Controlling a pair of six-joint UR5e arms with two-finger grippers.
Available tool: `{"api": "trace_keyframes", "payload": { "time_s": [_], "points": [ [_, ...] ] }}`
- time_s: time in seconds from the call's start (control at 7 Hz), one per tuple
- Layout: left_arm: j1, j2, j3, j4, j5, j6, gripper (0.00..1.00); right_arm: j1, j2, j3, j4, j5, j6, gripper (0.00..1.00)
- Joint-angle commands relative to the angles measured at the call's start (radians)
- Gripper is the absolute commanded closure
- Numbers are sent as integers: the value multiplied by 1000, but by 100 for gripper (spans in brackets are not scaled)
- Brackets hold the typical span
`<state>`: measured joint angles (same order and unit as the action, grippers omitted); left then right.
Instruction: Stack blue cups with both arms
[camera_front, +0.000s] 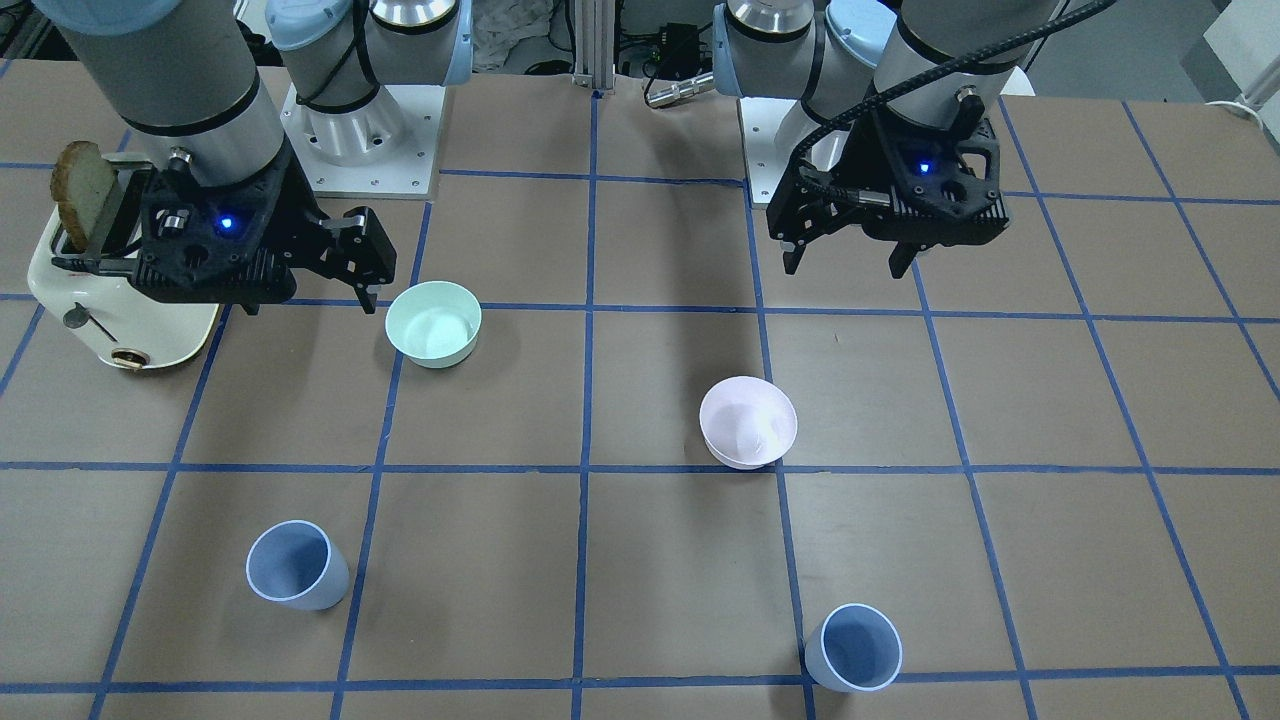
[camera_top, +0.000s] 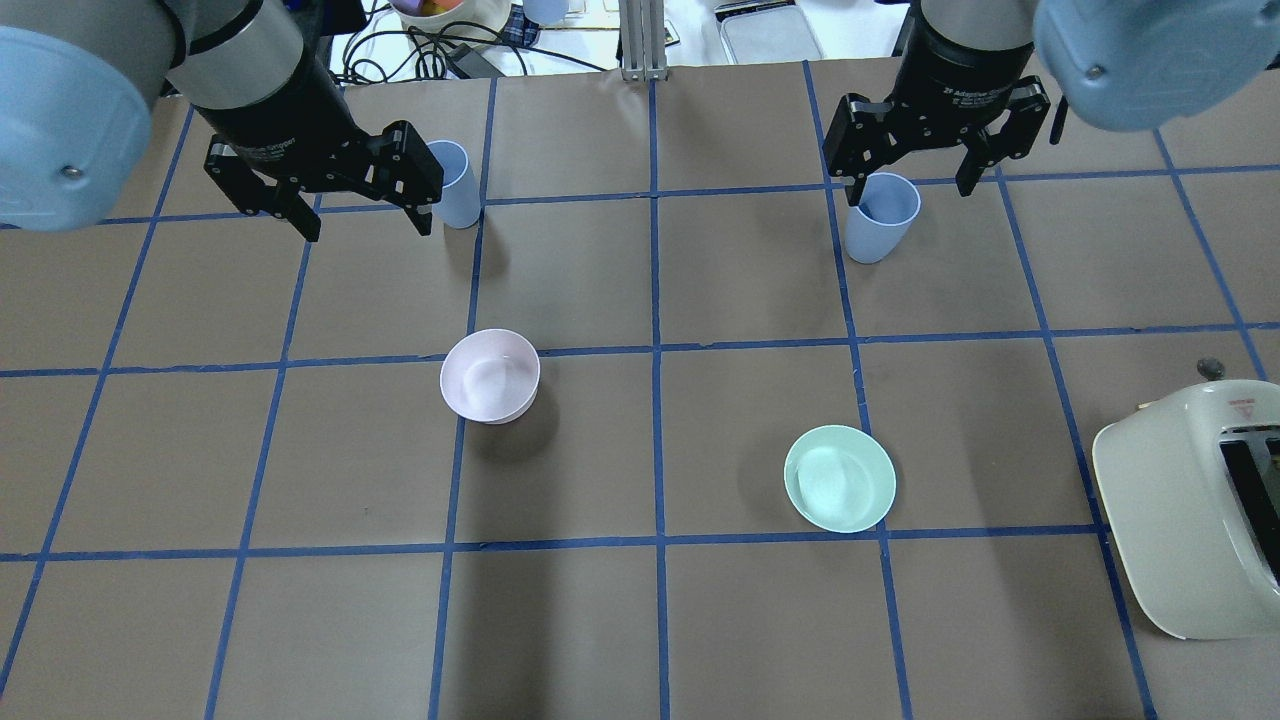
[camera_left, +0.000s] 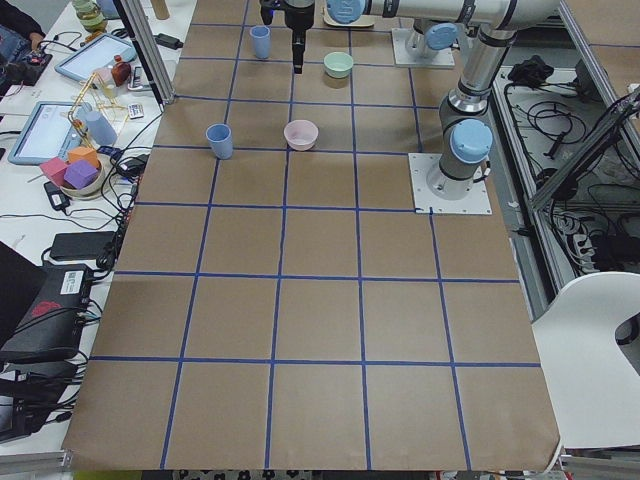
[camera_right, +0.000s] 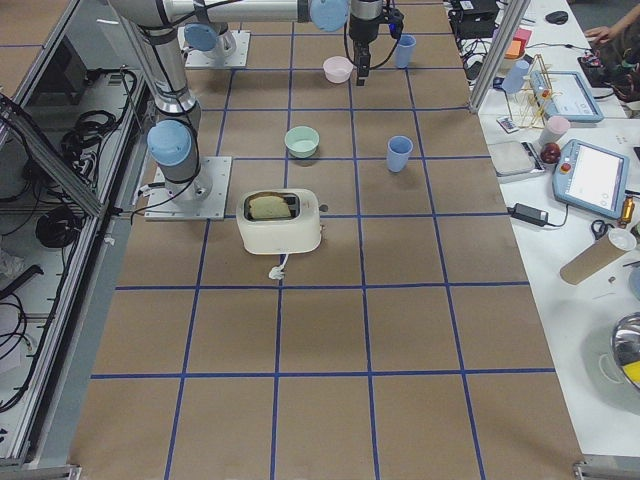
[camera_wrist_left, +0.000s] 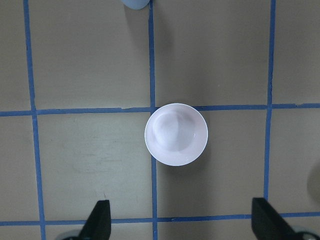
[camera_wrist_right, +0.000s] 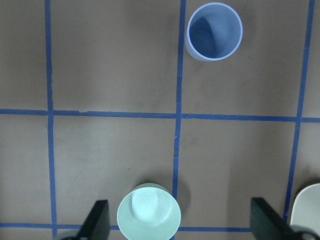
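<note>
Two blue cups stand upright and apart on the far side of the table. One (camera_top: 455, 195) is on my left side, also in the front-facing view (camera_front: 853, 648). The other (camera_top: 870, 235) is on my right side, also in the front-facing view (camera_front: 297, 565) and the right wrist view (camera_wrist_right: 214, 32). My left gripper (camera_top: 362, 222) hangs open and empty high above the table, over the pink bowl (camera_wrist_left: 176, 134). My right gripper (camera_top: 912, 190) is open and empty, high above the table between the mint-green bowl (camera_wrist_right: 148, 219) and its cup.
A cream toaster (camera_top: 1200, 500) with a slice of bread (camera_front: 80, 190) stands at the table's right end. The pink bowl (camera_top: 490, 375) and mint-green bowl (camera_top: 840, 478) sit mid-table. Blue tape lines grid the brown table.
</note>
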<state>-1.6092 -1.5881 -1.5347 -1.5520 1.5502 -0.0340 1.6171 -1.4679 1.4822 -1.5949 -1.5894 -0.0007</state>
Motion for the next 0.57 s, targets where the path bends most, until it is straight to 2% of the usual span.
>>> {"api": "trace_keyframes", "payload": {
  "time_s": [0.0, 0.43],
  "points": [
    [0, 0, 1, -5, 1, 0, 0, -2, -20, 26, -5, 0, -5, 0],
    [0, 11, 13, -42, 7, -3, 0, -2, -26, 26, -8, 0, -4, 0]
  ]
}}
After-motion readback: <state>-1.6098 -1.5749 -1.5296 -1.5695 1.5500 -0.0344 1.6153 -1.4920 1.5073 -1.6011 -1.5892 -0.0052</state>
